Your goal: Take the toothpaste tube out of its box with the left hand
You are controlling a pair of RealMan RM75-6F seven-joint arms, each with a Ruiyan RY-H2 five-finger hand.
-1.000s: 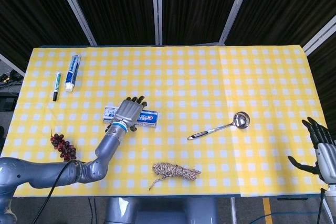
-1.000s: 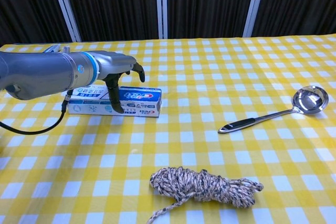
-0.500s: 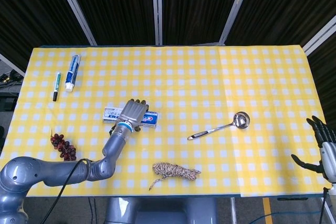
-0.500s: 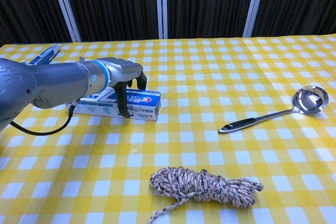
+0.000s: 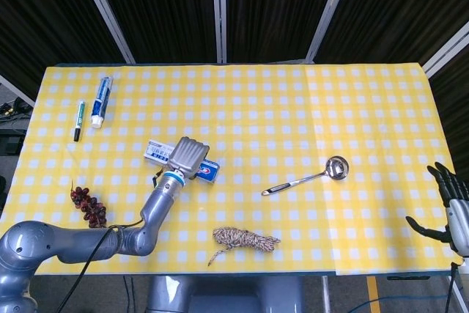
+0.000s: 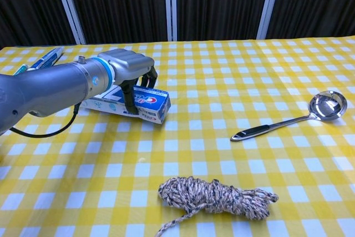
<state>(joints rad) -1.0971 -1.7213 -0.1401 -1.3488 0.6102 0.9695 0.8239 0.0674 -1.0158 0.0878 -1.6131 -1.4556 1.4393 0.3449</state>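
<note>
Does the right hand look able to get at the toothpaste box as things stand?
Probably not easily. The right hand sits open at the table's far right edge, while the toothpaste box lies well to the left with the left hand already gripping it from above.

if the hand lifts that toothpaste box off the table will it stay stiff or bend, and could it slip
The toothpaste box looks like thin printed card with flat faces, so it should stay fairly stiff yet may dent under the left hand curled over its top. Its glossy surface suggests it could slide in the fingers. Being long and gripped toward one end, it would probably sag or twist.
</note>
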